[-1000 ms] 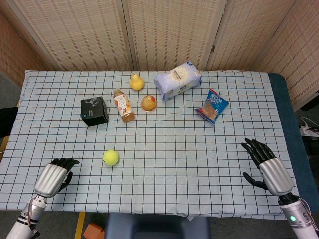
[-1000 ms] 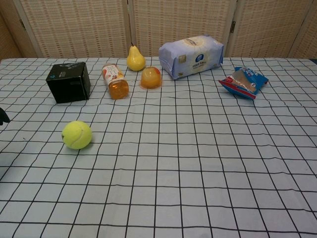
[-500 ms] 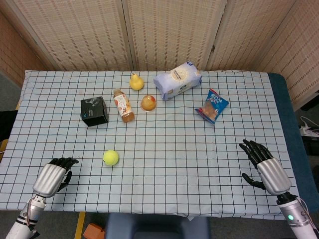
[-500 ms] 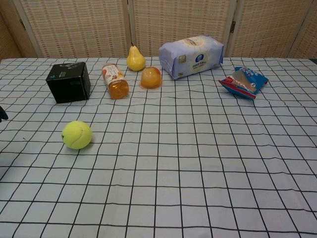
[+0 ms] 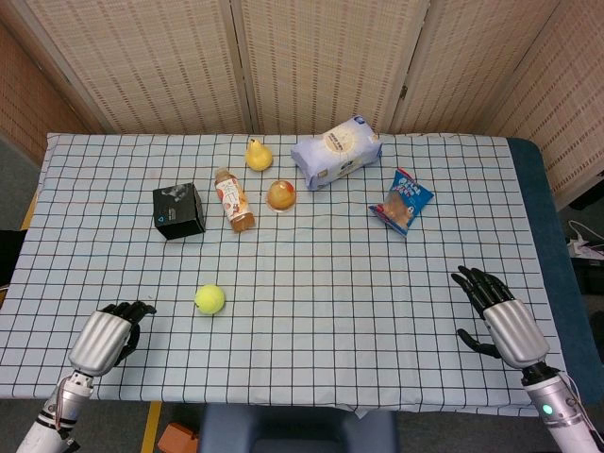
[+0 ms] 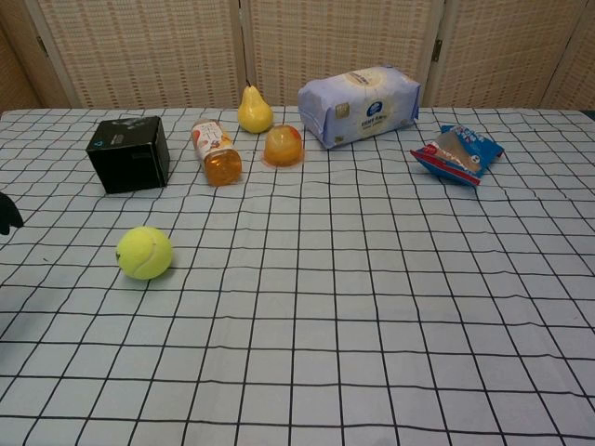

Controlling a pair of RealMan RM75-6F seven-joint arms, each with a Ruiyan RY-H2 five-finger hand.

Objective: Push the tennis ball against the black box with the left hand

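The yellow-green tennis ball [image 5: 209, 298] [image 6: 144, 252] lies on the checked cloth, well in front of the black box [image 5: 178, 210] [image 6: 129, 153] and apart from it. My left hand [image 5: 106, 334] hovers near the table's front left corner, to the left of the ball and clear of it, holding nothing. Only a dark fingertip [image 6: 8, 214] of it shows at the chest view's left edge. At the front right, my right hand [image 5: 502, 317] has its fingers spread and is empty.
Behind the ball lie a juice bottle [image 5: 233, 200], a pear [image 5: 258, 155], an orange jelly cup [image 5: 281, 194], a white wipes pack [image 5: 336, 151] and a blue snack bag [image 5: 403, 202]. The table edge [image 5: 283, 408] runs close in front of both hands.
My left hand has edged slightly right towards the ball. The right hand has sunk a little. The ball and box have not moved.
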